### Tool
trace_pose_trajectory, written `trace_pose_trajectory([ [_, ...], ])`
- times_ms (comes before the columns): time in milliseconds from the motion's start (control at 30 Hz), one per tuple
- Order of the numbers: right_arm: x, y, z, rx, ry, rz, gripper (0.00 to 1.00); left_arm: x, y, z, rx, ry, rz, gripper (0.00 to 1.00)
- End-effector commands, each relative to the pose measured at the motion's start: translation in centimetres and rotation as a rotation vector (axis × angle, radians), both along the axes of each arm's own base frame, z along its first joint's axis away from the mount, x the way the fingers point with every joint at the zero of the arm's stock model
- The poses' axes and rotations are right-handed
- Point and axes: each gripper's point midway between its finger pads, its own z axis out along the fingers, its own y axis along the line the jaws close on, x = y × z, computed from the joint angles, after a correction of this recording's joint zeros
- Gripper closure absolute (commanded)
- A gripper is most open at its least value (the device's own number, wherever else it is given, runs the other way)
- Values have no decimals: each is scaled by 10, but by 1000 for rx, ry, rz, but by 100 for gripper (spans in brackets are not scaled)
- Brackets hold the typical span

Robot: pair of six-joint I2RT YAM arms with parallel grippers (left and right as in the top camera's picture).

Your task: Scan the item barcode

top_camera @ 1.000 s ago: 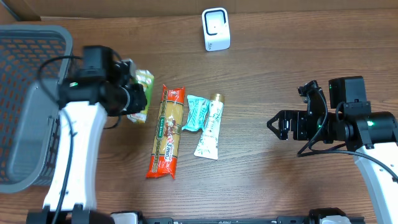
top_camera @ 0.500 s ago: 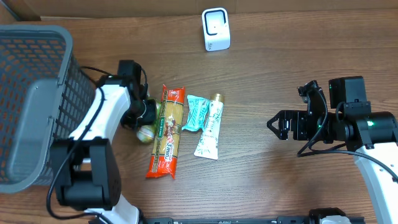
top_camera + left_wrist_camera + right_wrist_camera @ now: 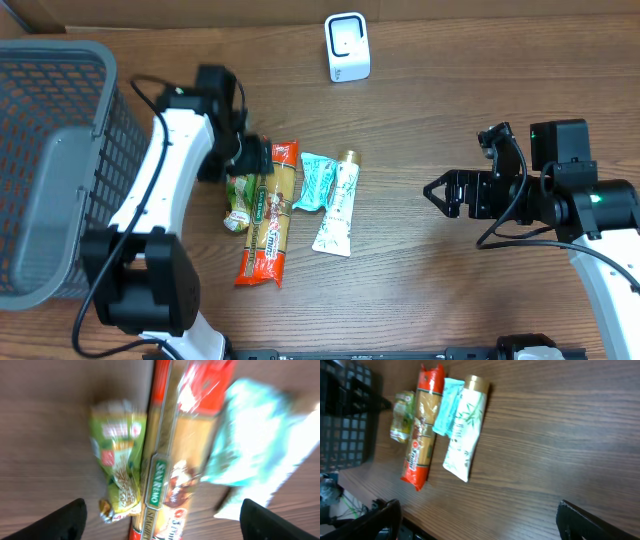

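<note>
Green crinkly film, the pouch [image 3: 238,195] lies flat just left of the long, stiff pasta [image 3: 268,215], below your left gripper [image 3: 248,160], which gapes wide and empty. It looks light, soft and slippery, so pinch across its middle. The right gripper [image 3: 440,192] hangs well apart, spread wide, holding nothing.

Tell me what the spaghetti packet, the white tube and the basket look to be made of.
Spaghetti packet: thin glossy plastic film, likely; glare and crinkles show.
White tube: soft plastic, apparently matte, with a shiny gold cap.
Basket: grey moulded plastic mesh, probably.
</note>
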Motion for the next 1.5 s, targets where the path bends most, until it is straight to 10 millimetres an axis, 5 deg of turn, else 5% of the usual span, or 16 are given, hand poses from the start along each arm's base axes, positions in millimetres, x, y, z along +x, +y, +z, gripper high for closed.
trace_pose_trajectory([
  [0, 5, 19, -1, 47, 22, 14, 5, 32, -2, 117, -35, -321, 2, 5],
  [167, 25, 49, -25, 45, 59, 57, 6, 32, -19, 201, -143, -533, -33, 0],
  [367, 55, 89, -83, 43, 141, 93, 8, 14, -32, 237, -227, -618, -70, 0],
  [667, 67, 123, -158, 7, 207, 162, 12, 18, -32, 231, -224, -601, -67, 0],
  [800, 68, 138, -164, -1, 170, 192, 12, 19, -31, 229, -223, -597, -66, 1],
  [1100, 79, 132, -177, -141, 151, 25, 13, 19, -31, 229, -223, -597, -66, 1],
  [1467, 79, 143, -181, -99, 156, 53, 16, 19, -31, 229, -223, -597, -66, 0],
])
